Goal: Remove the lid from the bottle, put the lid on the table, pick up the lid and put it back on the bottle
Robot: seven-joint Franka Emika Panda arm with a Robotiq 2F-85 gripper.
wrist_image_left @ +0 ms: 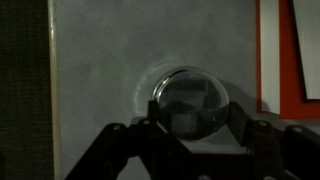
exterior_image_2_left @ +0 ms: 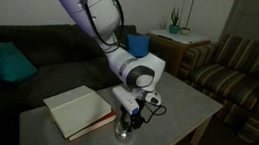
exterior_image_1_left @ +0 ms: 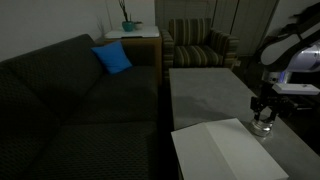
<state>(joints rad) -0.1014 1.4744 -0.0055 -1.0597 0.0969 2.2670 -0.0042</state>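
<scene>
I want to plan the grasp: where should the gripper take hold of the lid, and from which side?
Probably by its round rim, from straight above: the bottle stands upright on the table, so the lid faces up with two opposite sides to pinch. The gripper is shut on it this way.

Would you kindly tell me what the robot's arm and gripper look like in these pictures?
The arm is white, built of thick rounded segments, with a round wrist joint showing a dark centre. A thin dark cable loops beside the wrist. The gripper is black; its fingers are dark, angular linkages in the wrist view.
</scene>
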